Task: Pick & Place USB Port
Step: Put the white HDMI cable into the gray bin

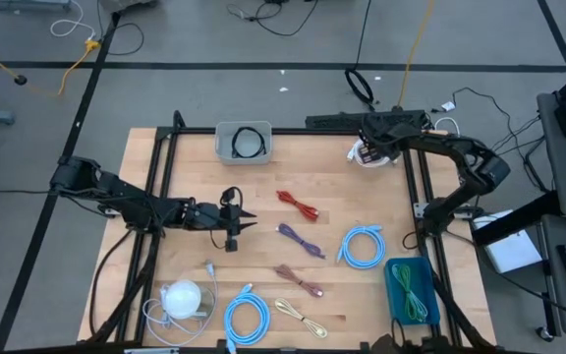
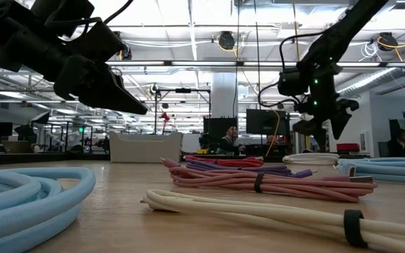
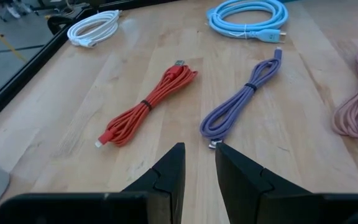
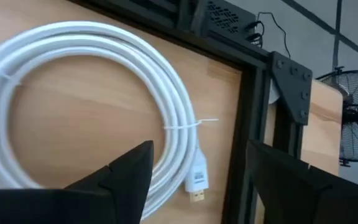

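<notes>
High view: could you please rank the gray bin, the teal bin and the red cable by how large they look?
1. Teal bin and gray bin: the teal one looks larger, so I would rank it above the other.
2. Red cable: clearly smallest, a thin bundle.

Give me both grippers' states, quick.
Left gripper: fingers slightly apart, empty, above the table.
Right gripper: open, empty, over the white cable.

Bare wood btwn red cable (image 1: pixel 299 206) & grey bin (image 1: pixel 244 144).

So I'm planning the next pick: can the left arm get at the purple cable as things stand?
Probably yes: the left gripper hangs just short of the purple cable, fingers slightly apart, bare wood between, the red cable lying clear alongside.
</notes>
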